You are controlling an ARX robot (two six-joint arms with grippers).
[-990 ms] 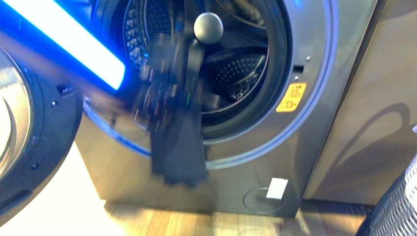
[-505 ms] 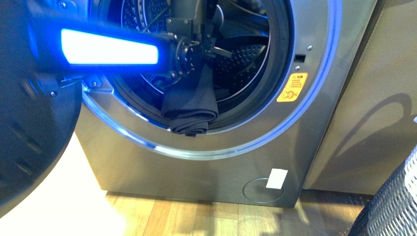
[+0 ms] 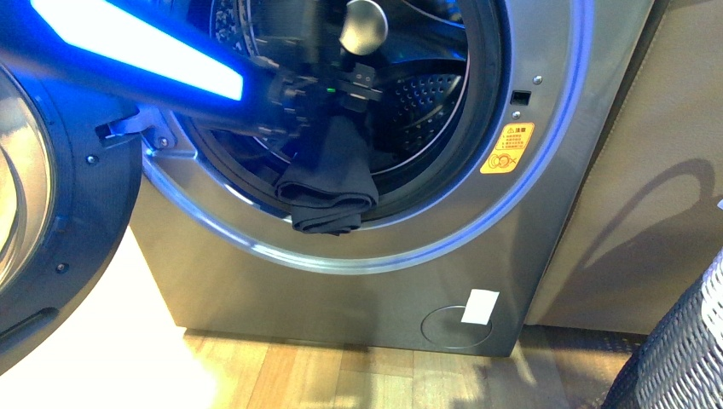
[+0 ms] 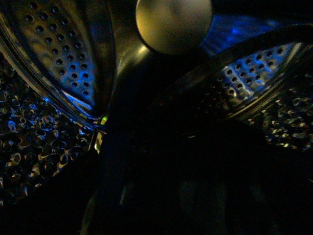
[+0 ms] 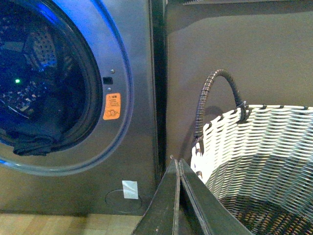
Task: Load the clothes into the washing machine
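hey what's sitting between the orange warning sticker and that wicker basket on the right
In the right wrist view, only the washing machine's grey front panel edge, a dark vertical gap and a plain brown wall panel lie between the orange sticker and the basket.

Silver-grey washing machine (image 3: 546, 102), orange sticker (image 3: 506, 148), dark navy clothes (image 3: 328, 183) — white woven basket (image 5: 264, 147)

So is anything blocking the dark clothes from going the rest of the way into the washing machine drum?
Nothing visible does. The clothes hang over the lower lip of the washing machine porthole, door swung open, drum behind looks free.
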